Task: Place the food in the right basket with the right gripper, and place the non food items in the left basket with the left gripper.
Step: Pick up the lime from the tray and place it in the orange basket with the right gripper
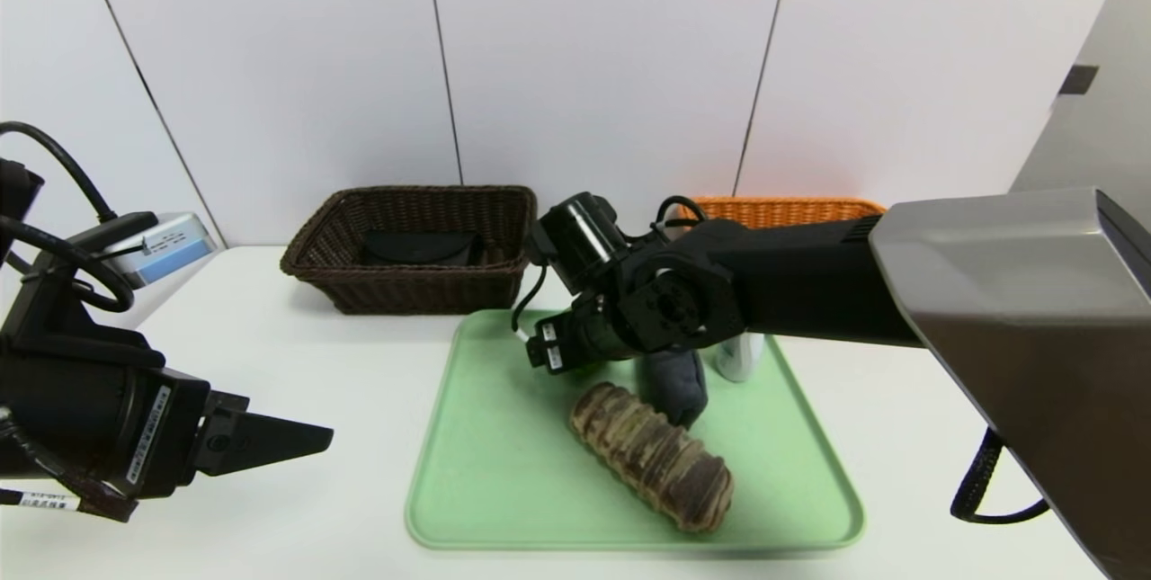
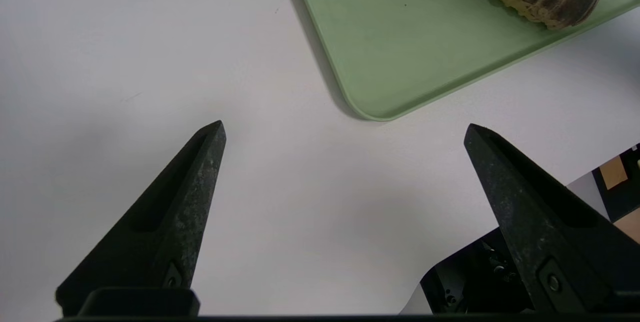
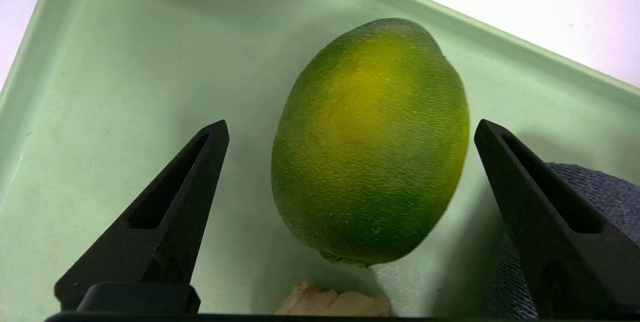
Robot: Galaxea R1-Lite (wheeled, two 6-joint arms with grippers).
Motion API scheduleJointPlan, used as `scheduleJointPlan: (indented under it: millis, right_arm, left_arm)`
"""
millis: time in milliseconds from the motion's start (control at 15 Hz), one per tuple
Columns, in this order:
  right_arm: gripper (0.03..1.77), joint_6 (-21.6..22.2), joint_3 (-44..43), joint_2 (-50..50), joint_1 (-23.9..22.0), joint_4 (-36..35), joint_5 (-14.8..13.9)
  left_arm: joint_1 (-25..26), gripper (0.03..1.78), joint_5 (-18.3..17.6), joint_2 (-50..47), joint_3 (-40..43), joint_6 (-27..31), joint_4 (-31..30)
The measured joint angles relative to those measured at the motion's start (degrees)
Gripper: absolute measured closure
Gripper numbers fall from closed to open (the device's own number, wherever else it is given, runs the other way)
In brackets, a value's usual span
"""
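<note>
- in the head view we see the green tray [image 1: 504, 472] lying at the middle of the white counter [image 1: 297, 364], toward its near edge, with the brown basket [image 1: 409, 243] behind it to the left and the orange basket [image 1: 782, 209] behind it to the right, both by the back wall.
- the right arm reaches over the tray's far edge; from the head its body hides the right tool [image 3: 350, 127] and whatever lies under it.
- only the right wrist view shows us the green mango [image 3: 370, 142], lying in a corner of the tray between the two fingers, which stand wide apart and do not touch it.
- that view also catches a bit of beige food [image 3: 332, 304] and the grey cloth item [image 3: 605, 187] just beside the mango.
- the head view shows the ridged brown root [image 1: 652, 457] lying across the tray's middle, the cloth item touching its far end, and a silver can [image 1: 739, 355] near the tray's far right edge.
- the left tool [image 2: 345, 130] hovers wide open over bare counter off the tray's near left corner, holding nothing.
- a dark item [image 1: 418, 247] lies inside the brown basket.
</note>
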Motion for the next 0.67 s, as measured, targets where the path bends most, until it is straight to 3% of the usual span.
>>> scheduleJointPlan:
  millis: [67,267,333,667]
  right_arm:
    - [0.18,0.00,-0.06,0.22,0.00,-0.05,0.11]
    - [0.66,0.15,-0.69,0.72,0.23,-0.11,0.18]
    - [0.73,0.09,-0.83,0.83,0.26,-0.07,0.22]
    - [0.78,1.68,-1.27,0.00,0.59,-0.05,0.35]
  left_arm:
    - [0.00,0.12,0.00,-0.07,0.11,-0.02,0.00]
    - [0.00,0.12,0.00,-0.18,0.26,-0.02,0.00]
    - [0.00,0.12,0.00,-0.21,0.28,-0.02,0.00]
    - [0.00,0.12,0.02,-0.73,0.28,-0.02,0.00]
